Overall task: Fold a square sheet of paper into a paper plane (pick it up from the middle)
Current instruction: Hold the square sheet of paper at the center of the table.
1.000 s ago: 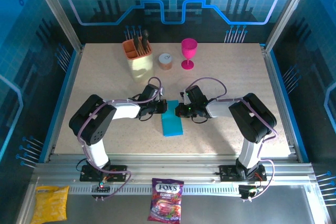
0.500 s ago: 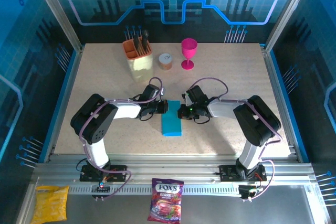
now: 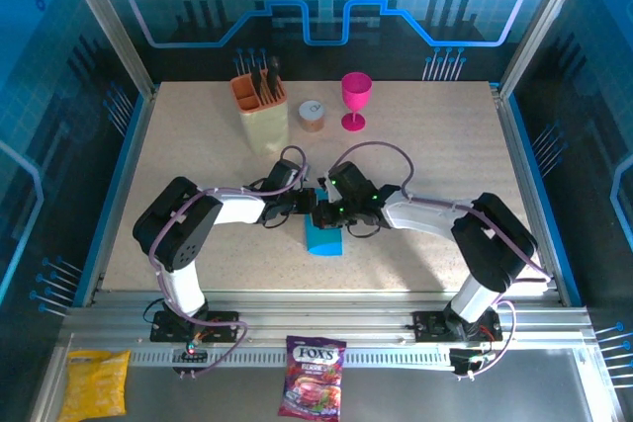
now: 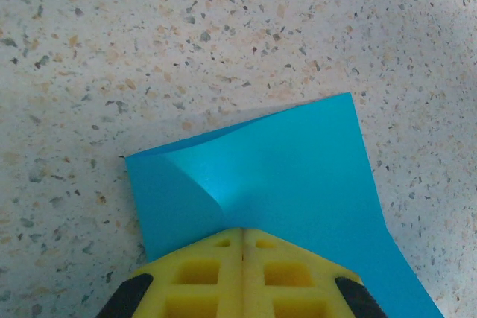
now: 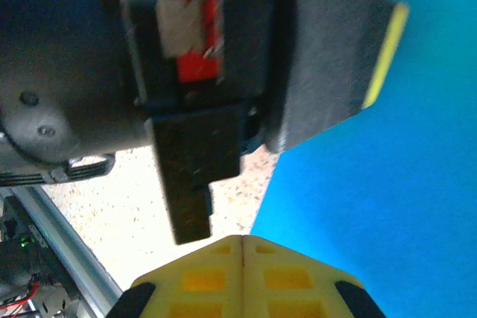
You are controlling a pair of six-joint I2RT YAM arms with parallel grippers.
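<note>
Right gripper (image 3: 321, 216), jaws closed, has swung left over the square sheet of paper (image 3: 324, 240) at mid-table. Left gripper (image 4: 242, 237) is closed at its far edge; I can't tell whether it pinches or presses. I judge a two-handed fold is next.

Counter (image 3: 198, 155): pale speckled top, beige with dark flecks all over.
Walls (image 3: 326, 7): glassy blue panels, and there's a gear and circuit lines drawn on the back one.
Frame (image 3: 110, 22): aluminium posts slanting up, slotted rail (image 3: 326, 328) along the near edge.
Light: cool blue glow everywhere.
</note>
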